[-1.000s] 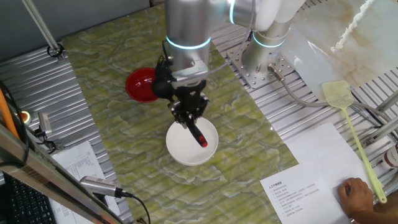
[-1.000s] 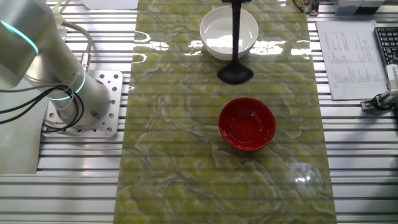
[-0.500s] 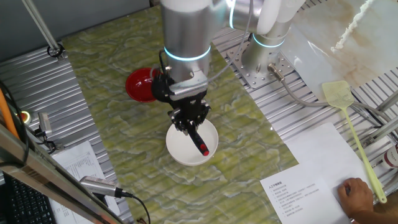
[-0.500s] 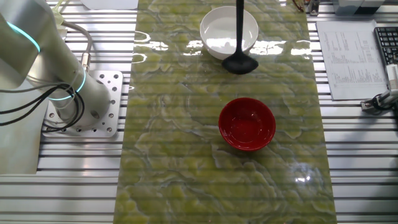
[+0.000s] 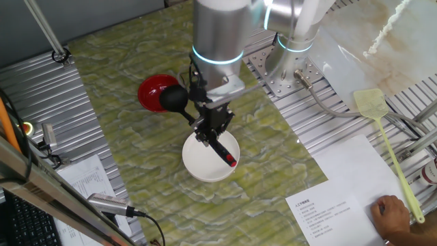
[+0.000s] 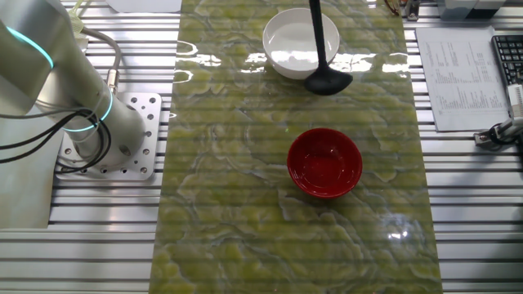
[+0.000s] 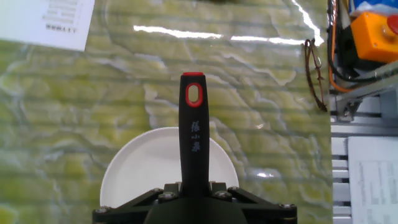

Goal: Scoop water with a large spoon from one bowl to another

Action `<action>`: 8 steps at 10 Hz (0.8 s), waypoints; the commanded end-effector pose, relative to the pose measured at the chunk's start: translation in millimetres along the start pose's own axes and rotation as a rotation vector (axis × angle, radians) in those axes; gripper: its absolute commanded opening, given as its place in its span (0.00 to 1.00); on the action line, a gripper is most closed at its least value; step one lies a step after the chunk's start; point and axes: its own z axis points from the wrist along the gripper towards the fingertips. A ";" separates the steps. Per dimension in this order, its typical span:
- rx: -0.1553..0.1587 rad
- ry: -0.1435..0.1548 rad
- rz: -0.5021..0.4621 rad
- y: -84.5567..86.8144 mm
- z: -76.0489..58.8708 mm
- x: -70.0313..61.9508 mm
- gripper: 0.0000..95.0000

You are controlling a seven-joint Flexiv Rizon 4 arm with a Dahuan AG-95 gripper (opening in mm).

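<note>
My gripper [image 5: 211, 128] is shut on the handle of the large spoon, a black ladle, and holds it in the air above the white bowl [image 5: 194, 167]. The ladle's round head [image 5: 174, 98] hangs beside the red bowl [image 5: 151, 92]; its red-tipped end [image 5: 231, 161] is over the white bowl. In the other fixed view the head [image 6: 328, 82] hovers just beside the white bowl [image 6: 282, 64], above the mat, apart from the red bowl [image 6: 324, 162]. The hand view shows the handle [image 7: 191, 134] rising from my gripper [image 7: 191, 190] over the white bowl [image 7: 134, 177]. Water shows faintly in the white bowl.
A green marbled mat [image 5: 136, 55] covers the table. The robot base [image 6: 114, 135] stands at the mat's side. A yellow-green fly swatter [image 5: 382, 130], printed sheets [image 5: 328, 212] and a person's hand [image 5: 392, 212] are at one side. An orange box [image 7: 373, 31] is near the mat's edge.
My arm has shifted sideways and the ladle has swung, so its head has moved from the mat between the bowls to beside the white bowl and higher.
</note>
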 end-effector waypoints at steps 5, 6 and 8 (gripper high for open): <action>0.005 -0.080 0.031 -2.0 3.6 -6.3 0.00; 0.005 -0.081 0.042 -2.4 4.8 -12.4 0.00; 0.005 -0.085 0.063 -2.0 5.4 -29.0 0.00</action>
